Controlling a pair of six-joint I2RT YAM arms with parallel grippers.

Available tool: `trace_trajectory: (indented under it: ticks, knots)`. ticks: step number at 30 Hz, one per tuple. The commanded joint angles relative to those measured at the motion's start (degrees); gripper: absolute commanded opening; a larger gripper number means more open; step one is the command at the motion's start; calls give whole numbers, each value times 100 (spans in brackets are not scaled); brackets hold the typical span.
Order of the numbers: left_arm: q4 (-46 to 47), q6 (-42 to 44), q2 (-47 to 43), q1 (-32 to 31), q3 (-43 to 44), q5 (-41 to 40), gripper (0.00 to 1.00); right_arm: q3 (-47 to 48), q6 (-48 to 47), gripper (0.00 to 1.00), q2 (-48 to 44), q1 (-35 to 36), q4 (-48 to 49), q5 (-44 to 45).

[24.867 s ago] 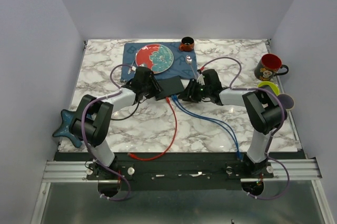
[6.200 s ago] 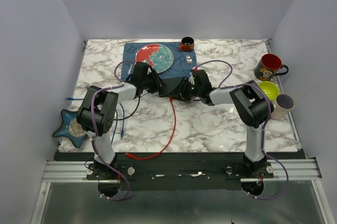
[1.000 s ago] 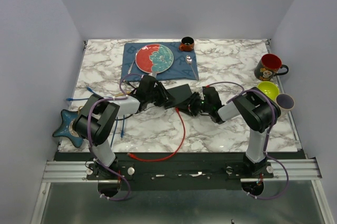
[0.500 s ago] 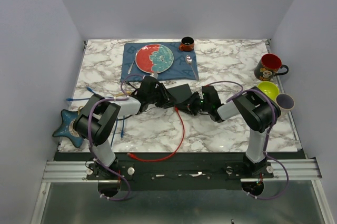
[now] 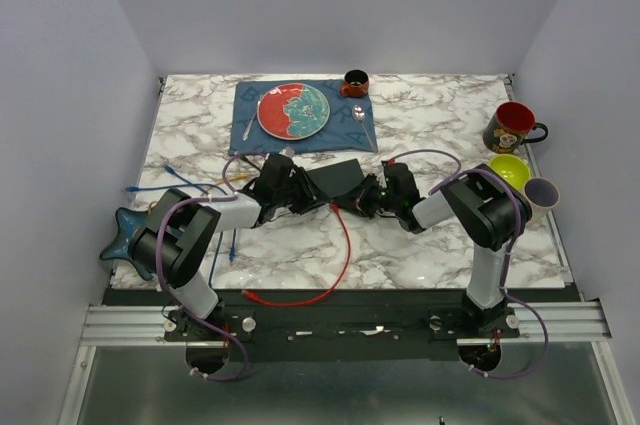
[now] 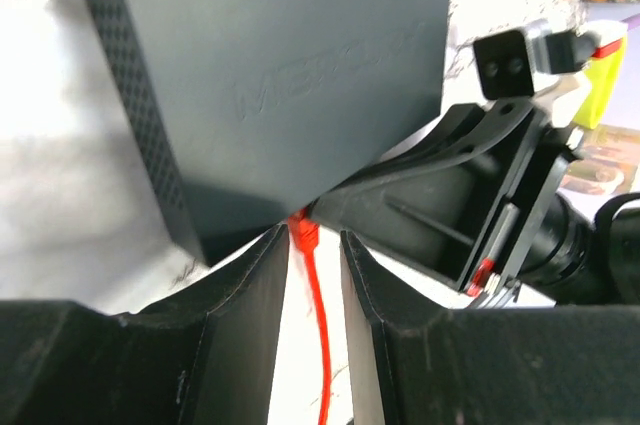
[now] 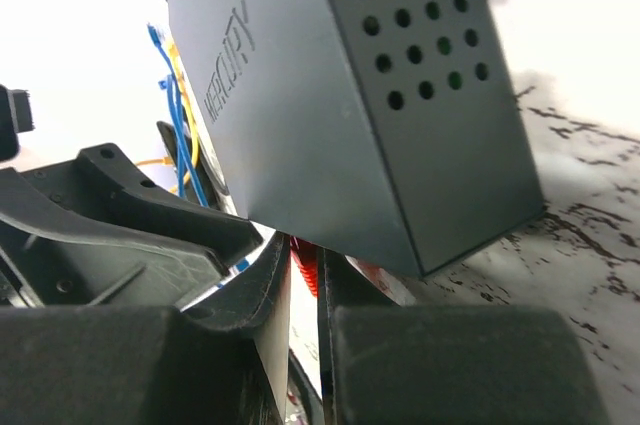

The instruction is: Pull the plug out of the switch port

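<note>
The switch (image 5: 336, 179) is a flat, dark grey box lying on the marble table, and it fills the top of the left wrist view (image 6: 290, 55). A red plug (image 6: 301, 234) sits in a port on its near edge, and its red cable (image 5: 347, 245) trails toward me. My right gripper (image 7: 303, 250) is shut on the plug (image 7: 305, 270), right under the switch (image 7: 340, 115). My left gripper (image 6: 315, 240) is open at the same edge. The cable (image 6: 322, 345) runs between its fingers untouched. From above, the left gripper (image 5: 303, 195) and right gripper (image 5: 362, 197) flank the near edge.
Behind the switch is a blue placemat (image 5: 245, 125) with a red and teal plate (image 5: 293, 111), a spoon (image 5: 359, 115) and a small orange cup (image 5: 354, 82). Far right stand a red mug (image 5: 513, 127), a yellow-green bowl (image 5: 509, 169) and a lilac cup (image 5: 543, 191). Loose blue cables (image 5: 190, 185) and a blue star (image 5: 128, 235) lie left.
My right gripper's jaws have narrowed onto the red plug. My left gripper has drawn back a little along the switch's near edge.
</note>
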Motion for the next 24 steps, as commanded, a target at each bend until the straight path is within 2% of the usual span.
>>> trace_trajectory:
  ticks: [1,7,15,24]
  knots:
    - [-96,-108,-136,-87,-208,-72,41,-146,-396,1,262,46,-222,-19]
    - [159,-231,110,-105,-288,-45,41,-111,-501,1,341,37,-231,-80]
    - [72,-284,532,-87,265,-141,41,-303,-783,1,236,46,-232,-256]
    - [-78,-310,620,-43,539,-256,41,-620,-897,1,209,37,15,-484]
